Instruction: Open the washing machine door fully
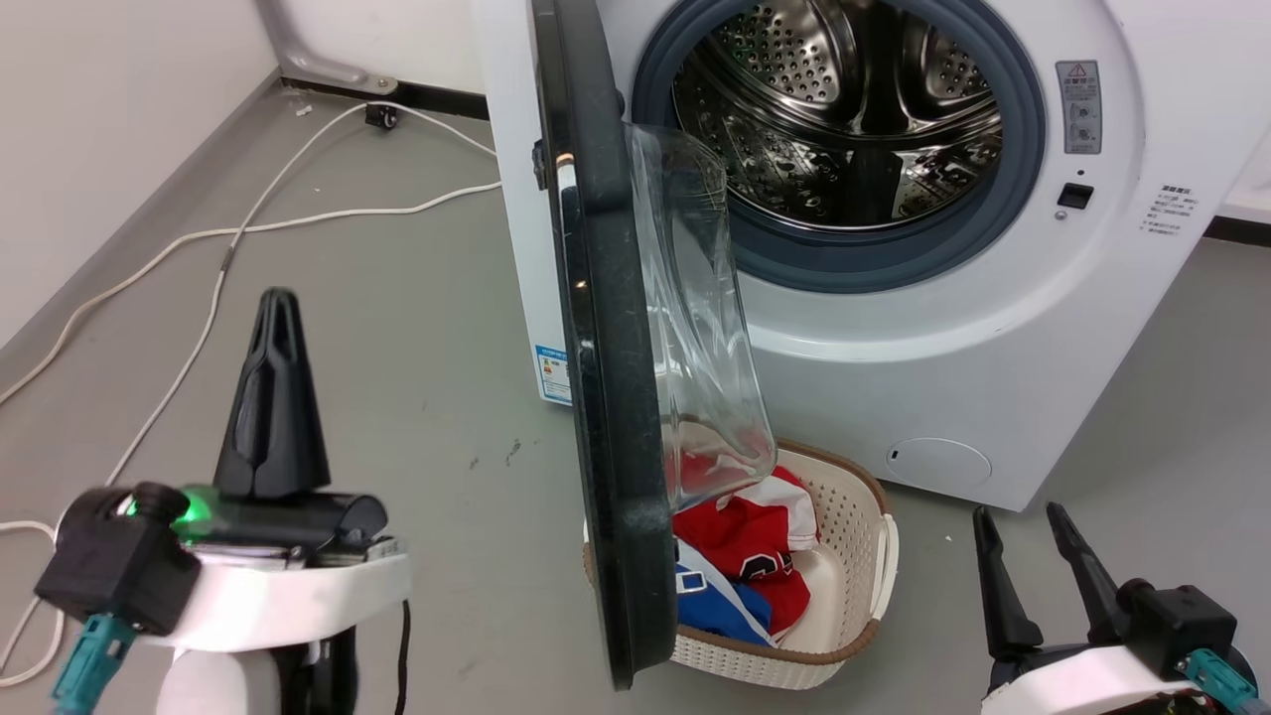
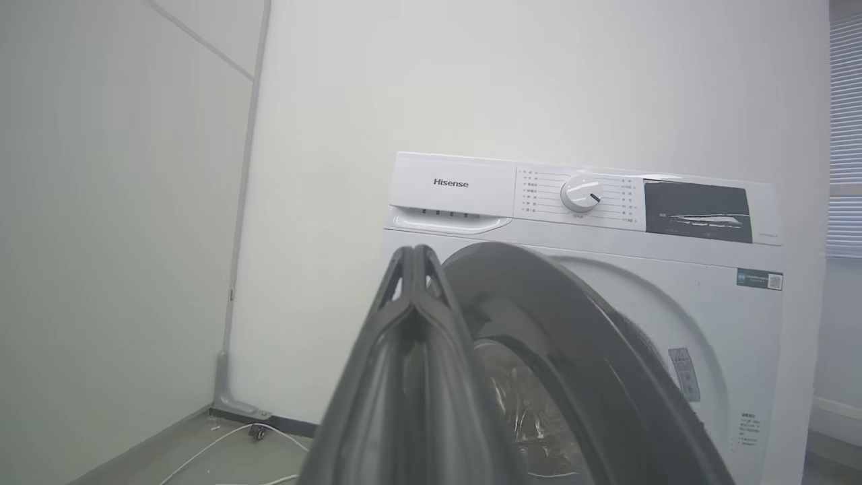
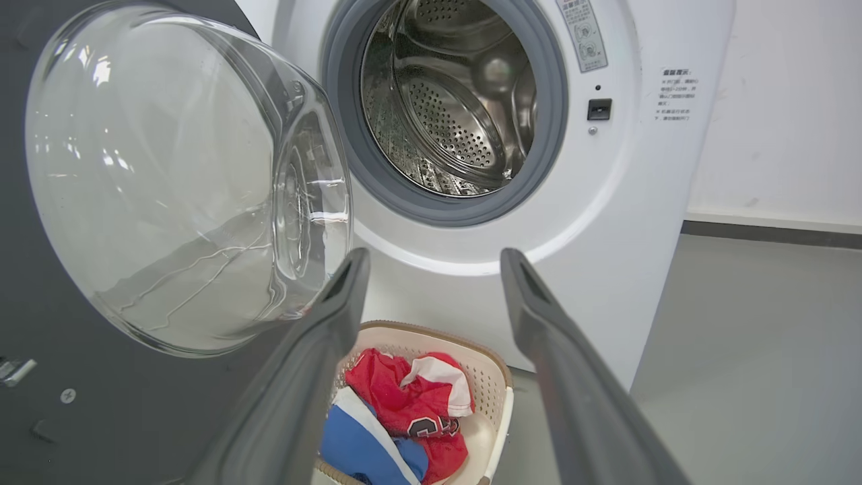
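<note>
A plain laundry corner with white walls and a grey floor.
The smooth matt grey floor point(image 1: 417, 328) carries a few small dark scuff marks point(image 1: 511, 452) and thin white cables point(image 1: 343, 214) that trail across it toward the left wall. Plain white painted walls point(image 2: 539, 81) meet in a corner, where a slim grey pipe point(image 2: 231, 316) runs down to a foot on the floor. A dark skirting strip point(image 3: 774, 234) lines the base of the back wall. A boxy white front-loading washing machine point(image 1: 1142, 328) stands against that wall. At the far right a pale slatted window blind point(image 2: 845, 101) hangs above a sill. The light is soft and even.
</note>
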Robot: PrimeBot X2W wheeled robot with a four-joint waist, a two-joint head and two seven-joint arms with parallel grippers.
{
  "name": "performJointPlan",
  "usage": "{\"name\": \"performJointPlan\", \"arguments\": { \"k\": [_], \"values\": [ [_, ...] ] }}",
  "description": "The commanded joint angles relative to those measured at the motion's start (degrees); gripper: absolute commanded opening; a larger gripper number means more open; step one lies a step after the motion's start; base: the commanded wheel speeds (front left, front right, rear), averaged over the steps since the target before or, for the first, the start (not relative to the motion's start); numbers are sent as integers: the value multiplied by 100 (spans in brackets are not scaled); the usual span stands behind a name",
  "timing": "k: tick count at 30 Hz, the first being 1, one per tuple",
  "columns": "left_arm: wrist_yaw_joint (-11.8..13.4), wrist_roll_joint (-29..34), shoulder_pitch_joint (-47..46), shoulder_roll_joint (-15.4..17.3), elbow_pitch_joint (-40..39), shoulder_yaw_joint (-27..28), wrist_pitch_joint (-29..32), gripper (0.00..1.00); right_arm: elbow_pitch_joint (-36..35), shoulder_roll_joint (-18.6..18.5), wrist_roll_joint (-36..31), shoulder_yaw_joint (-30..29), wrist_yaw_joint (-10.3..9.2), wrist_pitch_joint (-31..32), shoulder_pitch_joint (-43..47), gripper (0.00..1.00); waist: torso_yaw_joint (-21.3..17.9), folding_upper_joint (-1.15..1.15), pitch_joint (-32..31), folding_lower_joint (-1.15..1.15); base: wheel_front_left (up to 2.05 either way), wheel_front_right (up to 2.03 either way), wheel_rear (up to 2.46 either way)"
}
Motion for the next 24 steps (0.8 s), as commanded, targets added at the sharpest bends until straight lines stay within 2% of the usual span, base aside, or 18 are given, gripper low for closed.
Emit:
{"name": "performJointPlan", "arguments": {
  "k": [1,6,13,18,24],
  "values": [
    [7,119,-111,-8,-76,-89,-12,0,22,13,-6,1,-5,-11,-3,100,12,0,-5,0,0,0,0],
    [61,331,-301,-7,-164,-651,-12,0,48,13,-1,46,-5,-11,-43,100,12,0,-24,0,0,0,0],
    [66,578,-136,-3,33,-1833,-12,0,87,14,44,73,-5,-12,5,100,-66,0,-19,0,0,0,0],
    [33,766,-16,-3,516,-2523,-12,0,102,14,53,76,-5,-11,15,100,-116,0,-5,0,0,0,0],
    [10,882,79,16,1191,-2926,-12,0,101,14,68,66,-5,-11,-33,100,-169,0,46,0,0,0,0]
  ]
}}
